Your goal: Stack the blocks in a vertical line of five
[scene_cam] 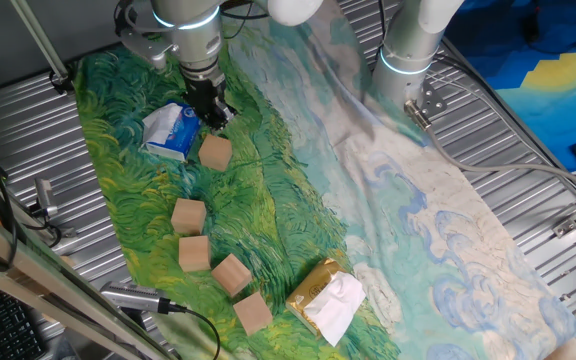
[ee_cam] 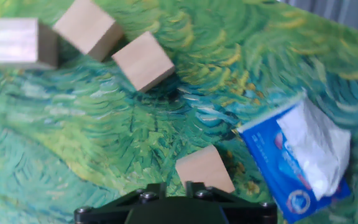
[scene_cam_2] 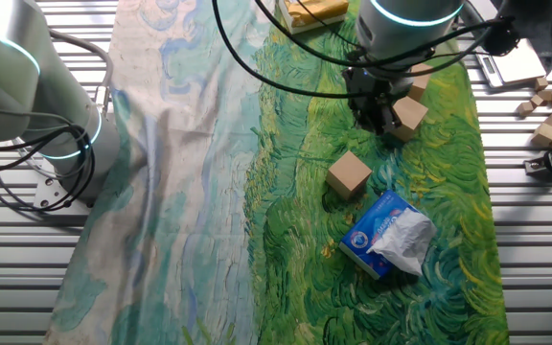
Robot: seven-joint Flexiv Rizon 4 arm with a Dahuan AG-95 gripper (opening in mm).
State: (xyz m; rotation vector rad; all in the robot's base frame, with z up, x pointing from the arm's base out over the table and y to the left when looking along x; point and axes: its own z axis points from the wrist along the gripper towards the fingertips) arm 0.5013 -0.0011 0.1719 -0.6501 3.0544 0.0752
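Claw: the gripper [scene_cam: 214, 113] hangs from the arm over the green side of the painted cloth [scene_cam: 298, 215], fingers pointing down; whether the fingers are spread or closed cannot be told from any view, and nothing is seen between them.
Nearest block: one tan wooden block [scene_cam: 215, 152] lies flat on the cloth just beside the fingertips, apart from them; in the hand view it sits at the lower middle, right above the gripper body [ee_cam: 204, 171].
Blue packet: a blue-and-white soft packet [scene_cam: 171, 131] lies close to that block, nearer the cloth's green-side edge; white tissue shows at its open end.
Other blocks: four more lie singly on the green part, none stacked, running in a loose line toward the cloth's far end: second block [scene_cam: 188, 216], third block [scene_cam: 194, 253], fourth block [scene_cam: 231, 274], fifth block [scene_cam: 252, 312].
Yellow packet: a yellow-gold packet [scene_cam: 326, 297] with white tissue lies beside the fifth block, near the same end of the cloth.
Table: the cloth is spread over a ribbed metal table [scene_cam: 498, 140].
Second arm: another robot arm's base [scene_cam: 408, 50] stands at the cloth's pale blue side, well apart from the blocks.
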